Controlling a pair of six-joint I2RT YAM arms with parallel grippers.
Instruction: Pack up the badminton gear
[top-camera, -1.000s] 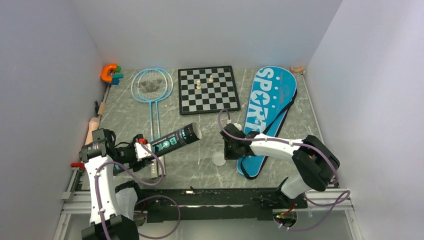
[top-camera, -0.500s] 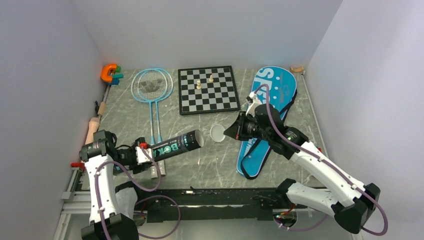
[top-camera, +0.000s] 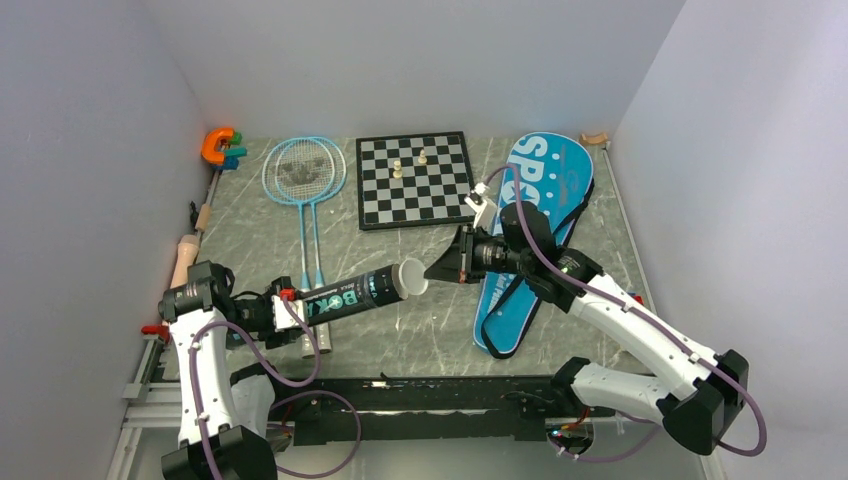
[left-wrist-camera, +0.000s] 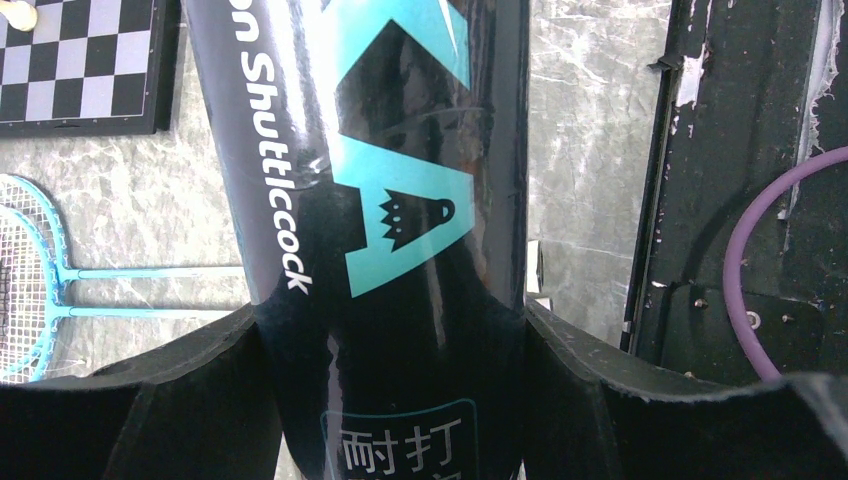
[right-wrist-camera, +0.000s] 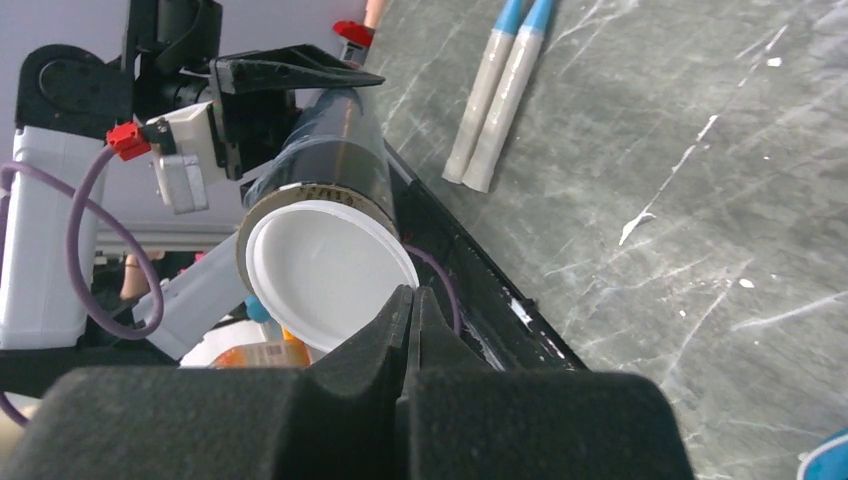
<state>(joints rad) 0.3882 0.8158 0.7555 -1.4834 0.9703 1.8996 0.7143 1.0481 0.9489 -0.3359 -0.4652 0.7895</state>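
My left gripper (top-camera: 285, 305) is shut on the base of the black lettered tube (top-camera: 355, 293), held off the table and pointing right; the tube fills the left wrist view (left-wrist-camera: 380, 200). My right gripper (top-camera: 435, 270) is shut on the edge of a white round lid (top-camera: 410, 278), which sits against the tube's mouth (right-wrist-camera: 325, 265). Two light-blue rackets (top-camera: 303, 170) lie at the back left. The blue "SPORT" bag (top-camera: 535, 200) lies at the right, under my right arm. No shuttlecocks are in view.
A chessboard (top-camera: 415, 178) with two pale pieces lies at the back middle. An orange C-shaped toy (top-camera: 218, 145) sits in the back left corner. The rackets' white handles (right-wrist-camera: 495, 100) lie near the left arm. White walls enclose the table.
My right gripper lifted the white lid off the table and carried it left to the tube's mouth. My left gripper stayed almost in place, holding the tube.
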